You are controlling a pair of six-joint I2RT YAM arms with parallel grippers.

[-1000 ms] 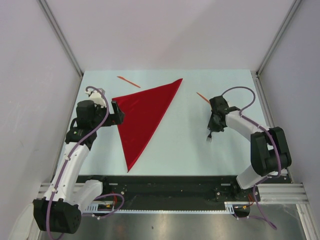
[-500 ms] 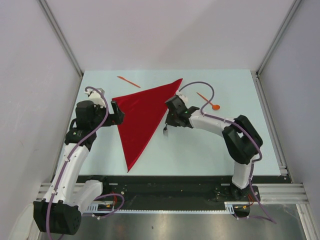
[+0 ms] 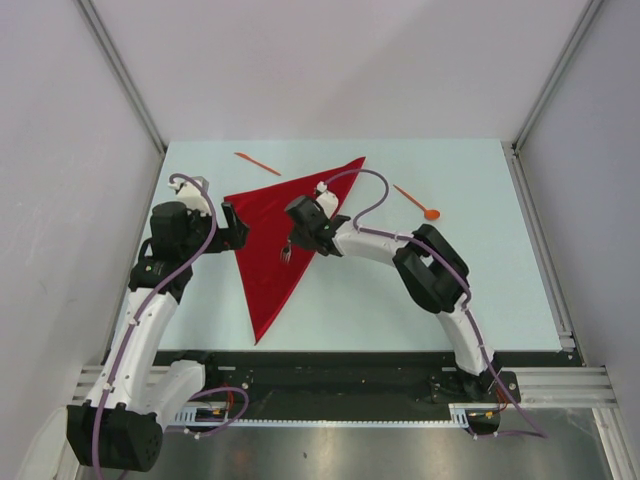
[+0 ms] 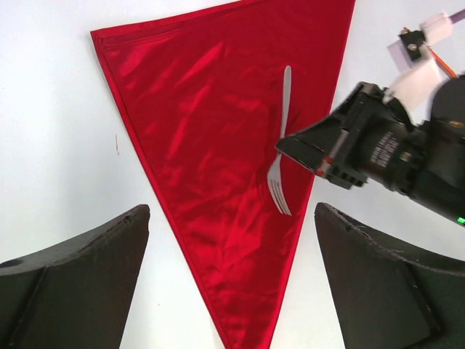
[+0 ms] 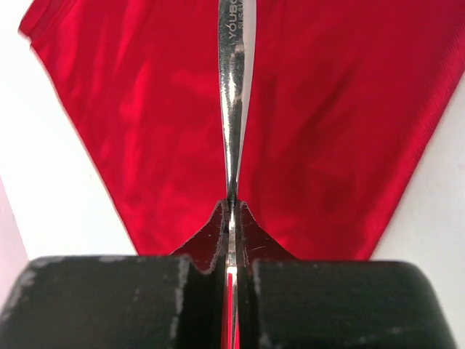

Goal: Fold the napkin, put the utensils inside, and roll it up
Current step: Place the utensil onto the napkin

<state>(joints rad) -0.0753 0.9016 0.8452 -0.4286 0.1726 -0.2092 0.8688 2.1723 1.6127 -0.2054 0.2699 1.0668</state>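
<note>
The fork is being pinched in the right fingers above the napkin, along its long edge; the left fingers are being held wide.

R tool pinches fork over red napkin; L tool jaws spread wide.

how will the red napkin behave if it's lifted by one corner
Probably floppy: the red napkin lies flat with soft creases. Its sheen hints it is slippery, so the folded layers may slide apart. Likely light, as it looks thin.
</note>
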